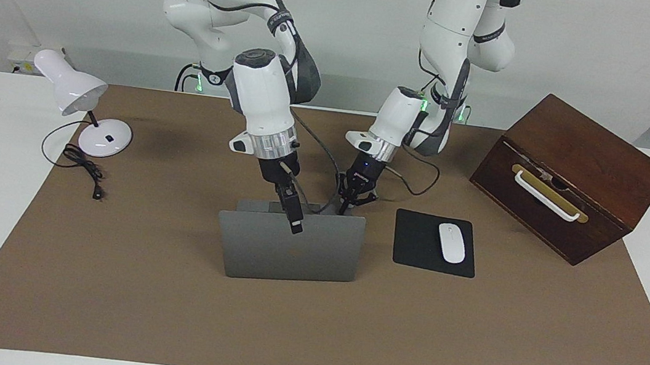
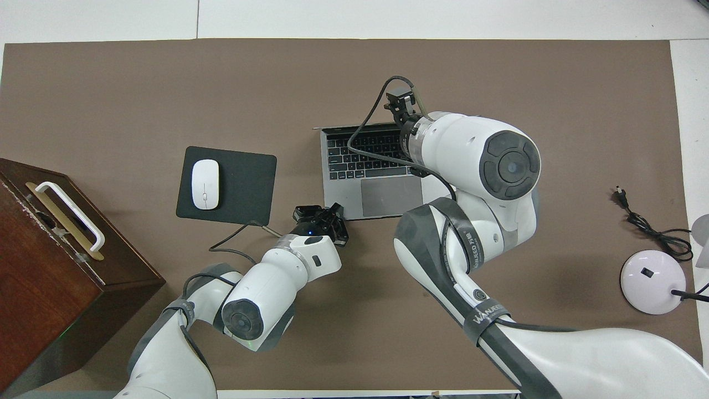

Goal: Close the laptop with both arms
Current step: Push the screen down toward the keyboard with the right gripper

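The silver-grey laptop (image 1: 267,250) (image 2: 343,191) stands open on the brown mat, its lid upright with the back turned away from the robots. My right gripper (image 1: 294,221) (image 2: 401,101) hangs at the lid's top edge, near its middle, its tip just over the back of the lid. My left gripper (image 1: 351,203) (image 2: 321,214) is shut with its links splayed. Its tips point down at the corner of the laptop's base nearest the robots, toward the left arm's end of the table. Whether either gripper touches the laptop I cannot tell.
A black mouse pad (image 1: 416,246) with a white mouse (image 1: 451,243) lies beside the laptop toward the left arm's end. Past it stands a dark wooden box (image 1: 574,170). A white desk lamp (image 1: 86,110) and its cable (image 1: 85,168) sit at the right arm's end.
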Controlling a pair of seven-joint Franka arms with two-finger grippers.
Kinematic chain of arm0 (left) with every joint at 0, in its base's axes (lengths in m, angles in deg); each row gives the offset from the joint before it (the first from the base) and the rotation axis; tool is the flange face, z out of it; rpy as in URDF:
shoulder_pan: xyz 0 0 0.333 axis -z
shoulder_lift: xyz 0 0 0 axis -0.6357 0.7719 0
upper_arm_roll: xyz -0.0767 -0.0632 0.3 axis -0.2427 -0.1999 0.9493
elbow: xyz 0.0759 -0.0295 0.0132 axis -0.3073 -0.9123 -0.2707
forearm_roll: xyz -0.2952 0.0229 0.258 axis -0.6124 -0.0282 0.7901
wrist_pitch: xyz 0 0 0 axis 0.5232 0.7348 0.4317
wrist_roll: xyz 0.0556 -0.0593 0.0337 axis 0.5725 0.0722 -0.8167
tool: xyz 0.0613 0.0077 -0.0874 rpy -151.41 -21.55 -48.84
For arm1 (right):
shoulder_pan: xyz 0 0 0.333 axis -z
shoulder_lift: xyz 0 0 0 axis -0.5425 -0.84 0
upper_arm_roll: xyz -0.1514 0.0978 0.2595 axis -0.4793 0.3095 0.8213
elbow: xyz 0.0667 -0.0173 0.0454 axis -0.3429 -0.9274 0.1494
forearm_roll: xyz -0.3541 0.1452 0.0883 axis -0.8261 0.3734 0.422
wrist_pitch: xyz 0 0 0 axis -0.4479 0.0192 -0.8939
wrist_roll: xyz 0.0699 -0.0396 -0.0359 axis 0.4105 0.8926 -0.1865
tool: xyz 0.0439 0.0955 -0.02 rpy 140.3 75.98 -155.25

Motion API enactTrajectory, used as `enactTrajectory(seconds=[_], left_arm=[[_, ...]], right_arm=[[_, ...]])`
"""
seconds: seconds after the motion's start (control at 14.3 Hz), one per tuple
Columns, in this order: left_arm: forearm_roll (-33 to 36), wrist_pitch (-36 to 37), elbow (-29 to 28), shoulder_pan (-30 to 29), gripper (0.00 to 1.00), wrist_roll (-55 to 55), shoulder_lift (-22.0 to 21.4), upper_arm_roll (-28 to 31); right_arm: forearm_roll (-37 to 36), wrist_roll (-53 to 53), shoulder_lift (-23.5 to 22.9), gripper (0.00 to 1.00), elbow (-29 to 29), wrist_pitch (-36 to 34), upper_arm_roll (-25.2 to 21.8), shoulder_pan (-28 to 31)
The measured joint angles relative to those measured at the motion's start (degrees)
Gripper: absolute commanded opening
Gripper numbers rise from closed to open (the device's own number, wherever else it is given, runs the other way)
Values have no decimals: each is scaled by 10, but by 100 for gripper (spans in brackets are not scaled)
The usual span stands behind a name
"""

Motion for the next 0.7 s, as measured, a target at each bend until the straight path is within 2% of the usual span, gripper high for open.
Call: enactTrajectory(seconds=[0.7], left_arm=[[0, 0, 0, 0, 0, 0, 0, 0]], right_arm=[[0, 4, -7, 100, -6, 1, 5, -3]])
